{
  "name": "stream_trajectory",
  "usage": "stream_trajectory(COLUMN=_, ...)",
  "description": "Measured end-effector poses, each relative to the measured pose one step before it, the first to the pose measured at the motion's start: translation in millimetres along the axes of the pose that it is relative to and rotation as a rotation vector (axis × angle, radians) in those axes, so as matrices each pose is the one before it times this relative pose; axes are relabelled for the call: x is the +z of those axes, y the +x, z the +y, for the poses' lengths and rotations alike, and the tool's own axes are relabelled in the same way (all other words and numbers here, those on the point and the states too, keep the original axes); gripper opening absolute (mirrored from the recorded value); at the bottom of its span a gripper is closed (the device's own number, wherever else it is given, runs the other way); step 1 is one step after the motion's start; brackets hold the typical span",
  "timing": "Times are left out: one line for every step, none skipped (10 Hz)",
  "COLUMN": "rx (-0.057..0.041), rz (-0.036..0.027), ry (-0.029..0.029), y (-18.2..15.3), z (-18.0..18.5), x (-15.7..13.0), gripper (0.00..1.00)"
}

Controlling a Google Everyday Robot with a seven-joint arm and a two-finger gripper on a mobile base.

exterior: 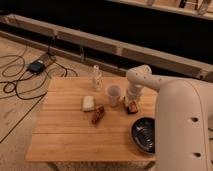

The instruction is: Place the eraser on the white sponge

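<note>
- The eraser is a small, flat, dark block with reddish-orange on its top face. No writing on it can be made out.
- It is on the right part of the wooden surface, just to the right of the white paper cup and behind the dark bowl.
- The white sponge is an off-white pad with rounded corners. It lies flat to the left of the cup, and its whole top face is in view.
- The cup stands upright between the sponge and the eraser, so the two are well apart.
- The gripper points down from the white arm, which bends over the far right side of the surface.
- The gripper is directly over the eraser, with its tip at or just above the block. It is closed, but whether it is clamped on the eraser cannot be told.
- A reddish-brown, lumpy, sausage-like piece lies just in front of the sponge and to its right. Whether the two touch cannot be told.
- A small clear bottle stands upright behind the sponge, near the far edge.
- The bowl sits at the near right of the surface, partly hidden by the robot's white body.
- On the floor to the left lie black cables and a small blue box.
</note>
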Motion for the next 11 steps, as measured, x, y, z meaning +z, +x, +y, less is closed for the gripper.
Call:
stream_trajectory(rx=0.01688, rz=-0.00443, ry=0.00725, y=3.96, z=-3.92, x=-8.62, gripper=0.00)
stream_trajectory(rx=0.01826, rz=-0.00866, ry=0.00984, y=4.71, z=-4.00, x=-13.72, gripper=0.00)
stream_trajectory(rx=0.00670, rz=-0.00658, ry=0.00885, y=3.21, z=-1.87, x=-9.42, gripper=0.00)
stream_trajectory(rx=0.00571, rz=-0.01282, ry=0.01247, y=4.54, z=-0.57, x=-16.43, gripper=0.00)
stream_trajectory(rx=0.00040, rz=-0.01480, ry=0.01089, y=6.33, z=2.77, x=-20.99, gripper=0.00)
stream_trajectory(rx=-0.00421, rz=-0.00943, ry=0.00552, y=4.95, z=4.56, x=-13.83, gripper=0.00)
stream_trajectory(rx=-0.00712, rz=-0.00773, ry=0.00411, y=6.00, z=6.68, x=-12.93, gripper=0.00)
stream_trajectory(rx=-0.01205, rz=-0.00830, ry=0.00513, y=8.26, z=11.22, x=-15.49, gripper=0.00)
stream_trajectory(rx=-0.01508, rz=-0.00675, ry=0.00222, y=9.94, z=15.62, x=-14.47, gripper=0.00)
stream_trajectory(rx=-0.01155, rz=-0.00469, ry=-0.00059, y=6.91, z=13.43, x=-9.73, gripper=0.00)
stream_trajectory(rx=-0.01491, rz=0.00130, ry=-0.00333, y=7.01, z=16.27, x=-7.36, gripper=0.00)
